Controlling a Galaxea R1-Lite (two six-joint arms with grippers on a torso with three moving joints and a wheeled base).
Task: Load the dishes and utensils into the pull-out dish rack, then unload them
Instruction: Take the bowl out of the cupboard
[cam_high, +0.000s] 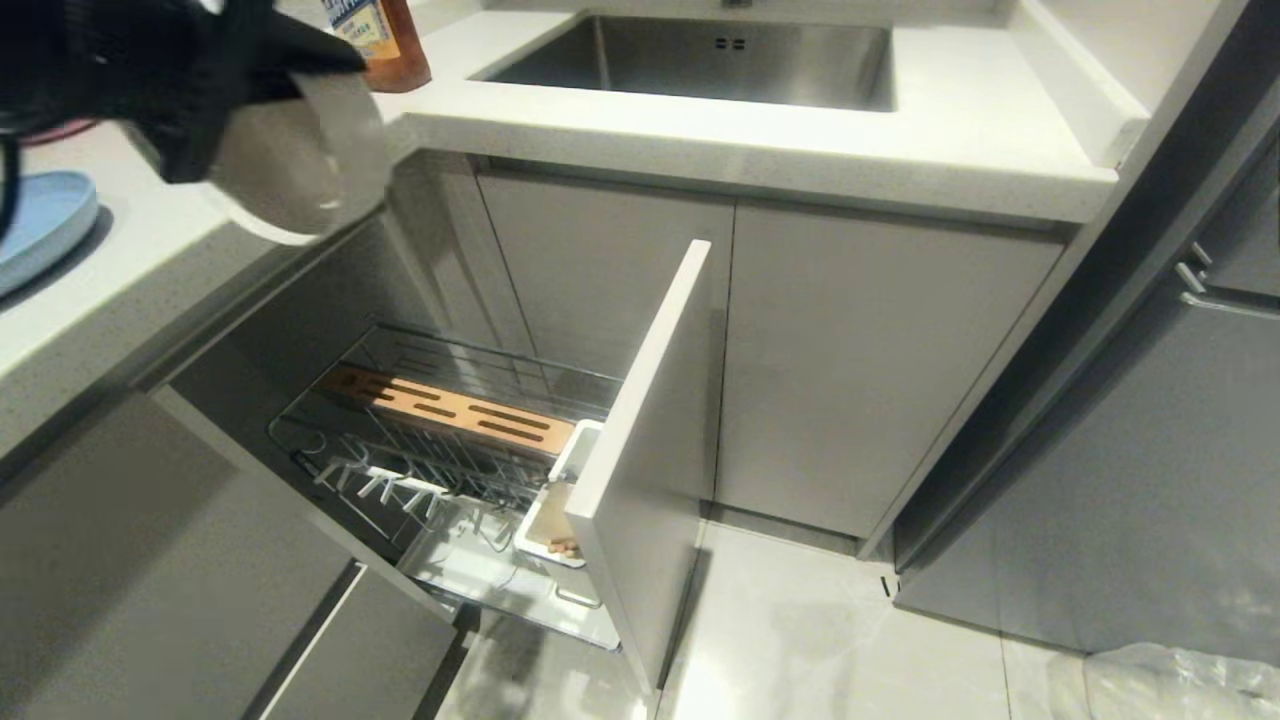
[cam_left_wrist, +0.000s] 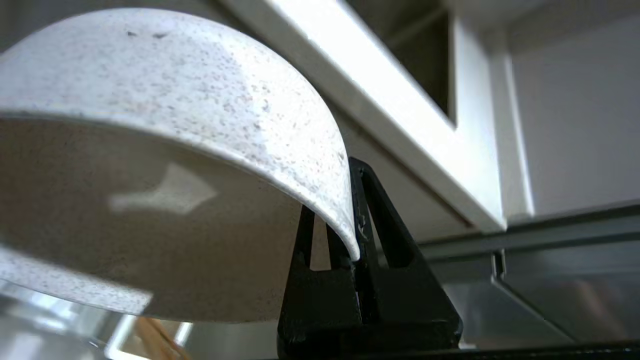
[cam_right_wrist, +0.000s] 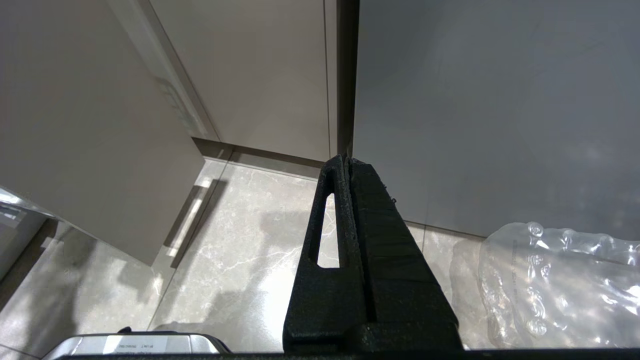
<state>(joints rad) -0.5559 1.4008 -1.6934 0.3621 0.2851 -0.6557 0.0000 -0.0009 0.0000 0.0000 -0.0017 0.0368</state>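
Observation:
My left gripper (cam_left_wrist: 345, 210) is shut on the rim of the cream-white speckled bowl (cam_left_wrist: 165, 100), one finger inside the wall and one outside. In the head view the bowl (cam_high: 300, 160) hangs tilted at the top left, over the counter's edge and above the pull-out dish rack (cam_high: 400, 470). The rack stands pulled out, with its orange-brown wooden strip (cam_high: 450, 405), white utensil cup (cam_high: 560, 500) and pale grey drawer front (cam_high: 650, 450). Light-wood ends that look like chopsticks (cam_high: 565, 545) show in the cup. The light-blue plate (cam_high: 40, 225) lies on the counter at far left. My right gripper (cam_right_wrist: 347, 165) hangs shut and empty over the floor.
A steel sink (cam_high: 700, 60) is set in the white counter (cam_high: 900, 150), with an orange bottle (cam_high: 390, 40) beside it. Closed grey cabinet doors (cam_high: 850, 350) stand behind the open drawer. A clear plastic bag (cam_high: 1170, 680) lies on the floor at right.

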